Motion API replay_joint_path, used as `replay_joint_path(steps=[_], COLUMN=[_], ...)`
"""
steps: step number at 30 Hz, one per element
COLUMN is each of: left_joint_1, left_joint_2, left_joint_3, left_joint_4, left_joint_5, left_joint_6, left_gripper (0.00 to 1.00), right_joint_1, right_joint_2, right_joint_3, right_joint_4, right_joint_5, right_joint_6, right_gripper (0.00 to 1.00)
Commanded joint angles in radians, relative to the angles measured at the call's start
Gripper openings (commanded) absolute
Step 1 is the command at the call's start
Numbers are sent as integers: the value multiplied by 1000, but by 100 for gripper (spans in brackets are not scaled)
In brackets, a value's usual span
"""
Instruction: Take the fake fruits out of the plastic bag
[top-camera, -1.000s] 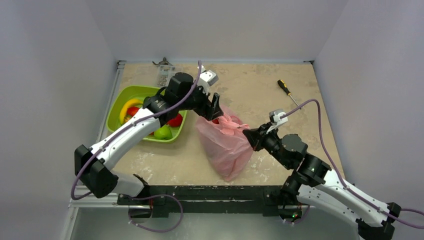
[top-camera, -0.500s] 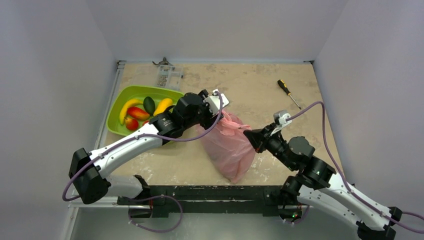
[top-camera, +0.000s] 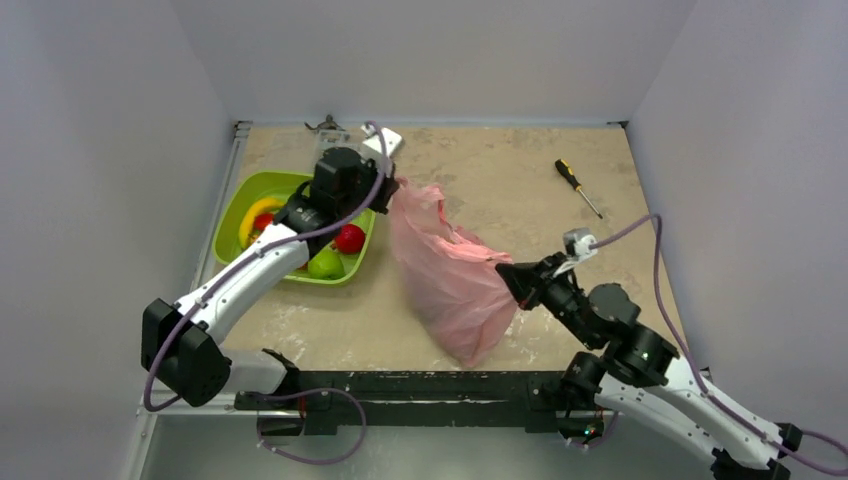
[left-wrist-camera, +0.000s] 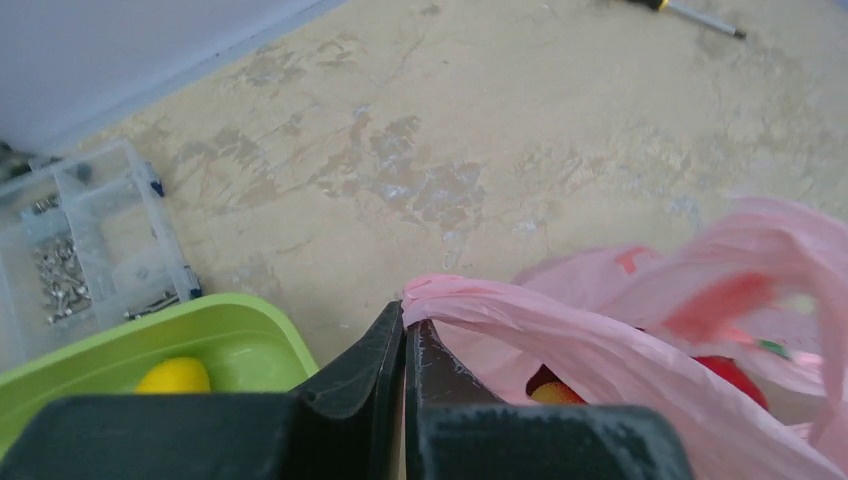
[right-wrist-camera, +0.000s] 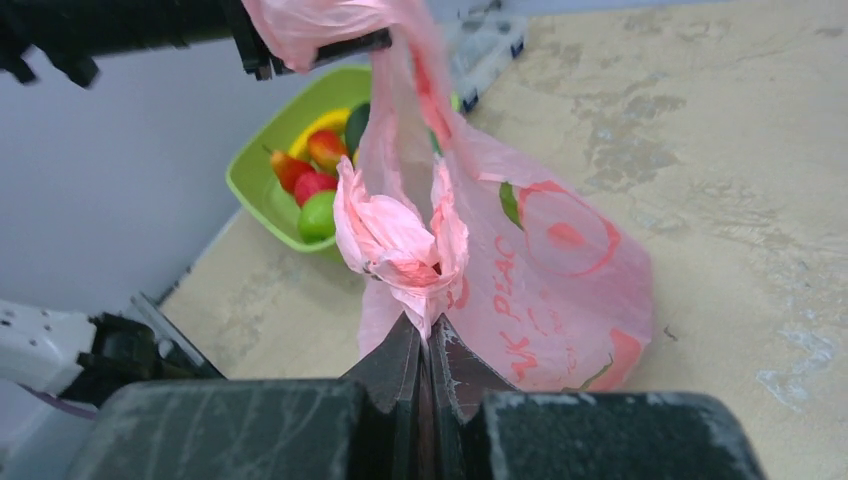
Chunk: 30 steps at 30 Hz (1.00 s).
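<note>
The pink plastic bag (top-camera: 455, 285) hangs stretched between both grippers in the middle of the table. My left gripper (top-camera: 388, 190) is shut on the bag's upper edge (left-wrist-camera: 470, 298), pulling it toward the back left. At the bag's right side my right gripper (top-camera: 506, 271) is shut on a bunched fold (right-wrist-camera: 400, 235). Through the bag's mouth a red fruit (left-wrist-camera: 735, 375) and a yellow-orange one (left-wrist-camera: 555, 392) show inside. Several fake fruits lie in the lime-green tray (top-camera: 232, 215): a red one (top-camera: 349, 238), a green one (top-camera: 325, 265) and a yellow banana (top-camera: 255, 212).
A screwdriver (top-camera: 578, 186) lies at the back right of the table. A clear parts box (top-camera: 330, 140) stands at the back behind the tray. White walls close in the table at the back and on both sides.
My left gripper has closed on the bag's edge and pulled it back-left toward the tray, stretching the bag. The right gripper kept its hold and shifted slightly nearer.
</note>
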Motion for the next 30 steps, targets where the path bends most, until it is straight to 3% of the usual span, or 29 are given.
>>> replay_joint_path(steps=[1,5,11,14,20,22,25,30], left_joint_1=[167,243,314,315,311,311,312,307], left_joint_2=[-27,-8,-13,-3,34,45,54,54], left_joint_3=[17,-2,-23,-14,-3,3,9,8], left_joint_4=[102,207,260,257,279,274,271,268], left_joint_5=[305,473,530,559,641,645,656,656], left_joint_6=[-359,-504,-580,-575,-619,-619,-625,-622], left_gripper=[0,0,0,0,0,0,0,0], right_joint_1=[2,2,2,2,2,2,4,39], right_joint_2=[-211,-299,-222,-118,191,310,478,693], right_joint_3=[-58,-83,-19,35,232,317,425,566], right_joint_4=[1,-48,-115,-138,-153,-192,-249,-312], right_joint_5=[177,248,286,268,94,44,104,194], right_joint_6=[133,158,106,36,-151,-216,-286,-393], right_gripper=[0,0,2,22,59,65,74,77])
